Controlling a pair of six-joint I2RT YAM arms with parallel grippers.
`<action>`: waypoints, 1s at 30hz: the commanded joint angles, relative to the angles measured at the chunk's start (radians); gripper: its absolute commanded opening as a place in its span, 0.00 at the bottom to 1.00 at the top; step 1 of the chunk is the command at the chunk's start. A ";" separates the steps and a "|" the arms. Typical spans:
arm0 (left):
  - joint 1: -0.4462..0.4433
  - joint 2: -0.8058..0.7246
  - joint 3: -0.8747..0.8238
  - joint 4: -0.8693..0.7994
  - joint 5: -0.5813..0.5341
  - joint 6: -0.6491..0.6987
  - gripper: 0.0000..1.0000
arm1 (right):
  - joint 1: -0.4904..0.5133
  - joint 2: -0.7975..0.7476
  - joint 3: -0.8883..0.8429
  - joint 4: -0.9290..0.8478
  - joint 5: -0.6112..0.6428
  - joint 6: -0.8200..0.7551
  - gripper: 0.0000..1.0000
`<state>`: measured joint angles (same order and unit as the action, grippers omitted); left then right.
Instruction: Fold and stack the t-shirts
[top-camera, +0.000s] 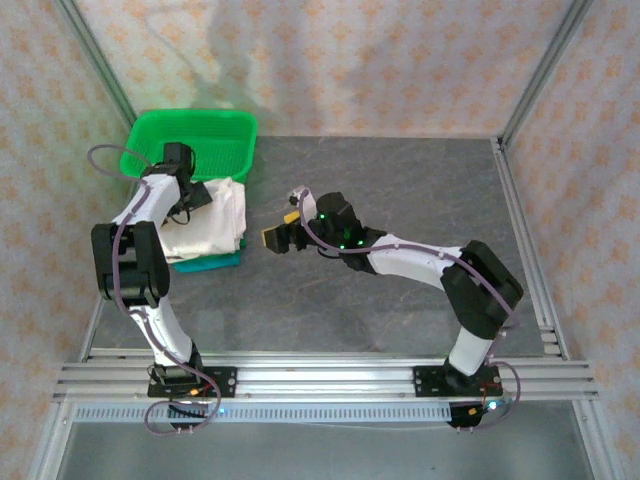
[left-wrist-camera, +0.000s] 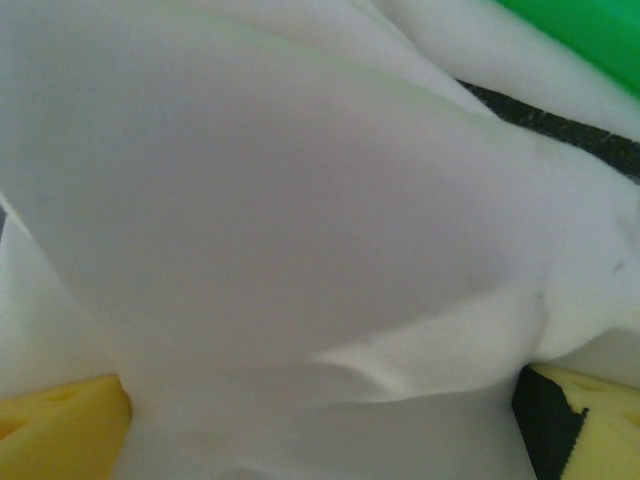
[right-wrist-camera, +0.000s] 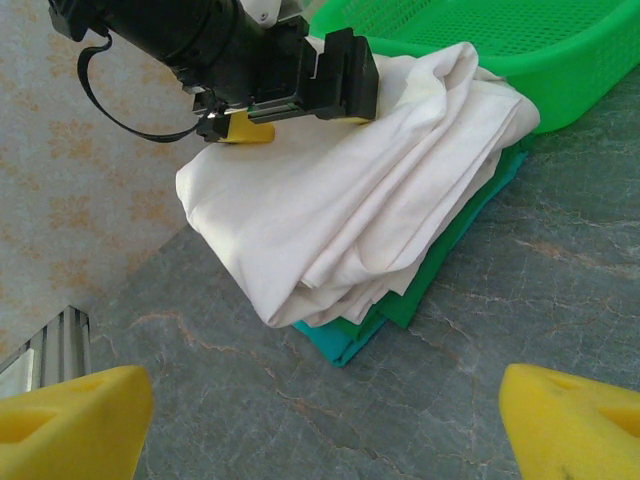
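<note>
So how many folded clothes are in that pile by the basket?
3 that I can tell apart: a white t-shirt on top, a green garment under it, and a teal garment at the bottom. The white bundle's folds may hide more.

A green mesh basket (top-camera: 215, 140) sits on the grey table's (top-camera: 400, 190) far left.

White t-shirt (left-wrist-camera: 300, 230) blurred at close range; green cloths (right-wrist-camera: 415, 298) mostly hidden beneath it.
</note>
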<state>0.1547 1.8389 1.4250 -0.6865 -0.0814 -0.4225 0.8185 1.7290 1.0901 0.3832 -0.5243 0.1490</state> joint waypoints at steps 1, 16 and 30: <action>0.014 -0.013 -0.011 -0.011 0.049 -0.022 1.00 | 0.005 0.013 -0.004 0.034 -0.017 0.008 0.89; -0.011 -0.352 -0.170 0.146 0.090 0.077 1.00 | -0.042 -0.047 -0.044 0.028 0.064 0.004 0.89; -0.306 -0.028 0.079 -0.178 -0.204 0.146 1.00 | -0.061 -0.054 -0.071 0.058 0.038 0.037 0.89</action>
<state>-0.1509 1.7775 1.4521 -0.7460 -0.1871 -0.3191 0.7563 1.7134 1.0409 0.3954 -0.4755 0.1719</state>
